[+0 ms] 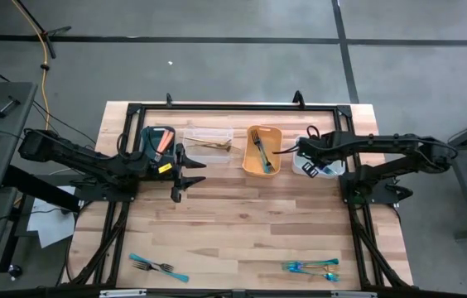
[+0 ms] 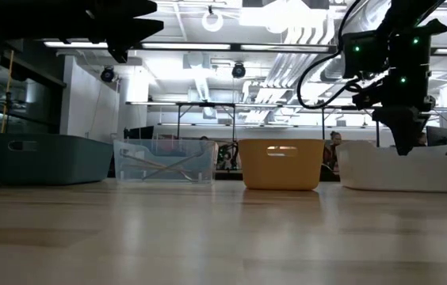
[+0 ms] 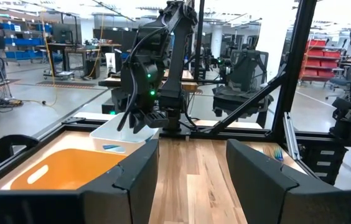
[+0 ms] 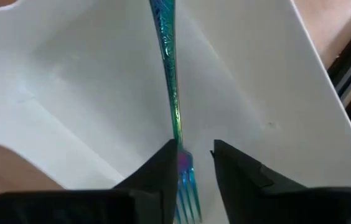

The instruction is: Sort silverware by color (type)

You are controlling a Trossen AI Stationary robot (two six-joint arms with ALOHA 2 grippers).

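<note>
Iridescent blue fork [image 4: 174, 93]: thin, stiff, light, slick metal, best pinched mid-handle; lies in white bin [image 4: 269, 93] at desk's far right, between parted fingers of right gripper [image 4: 194, 163]; left gripper [image 3: 191, 163] spread, idle.

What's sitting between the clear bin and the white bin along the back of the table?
The orange bin, with a dark fork lying in it. The high view shows it between the clear bin and the white bin.
</note>
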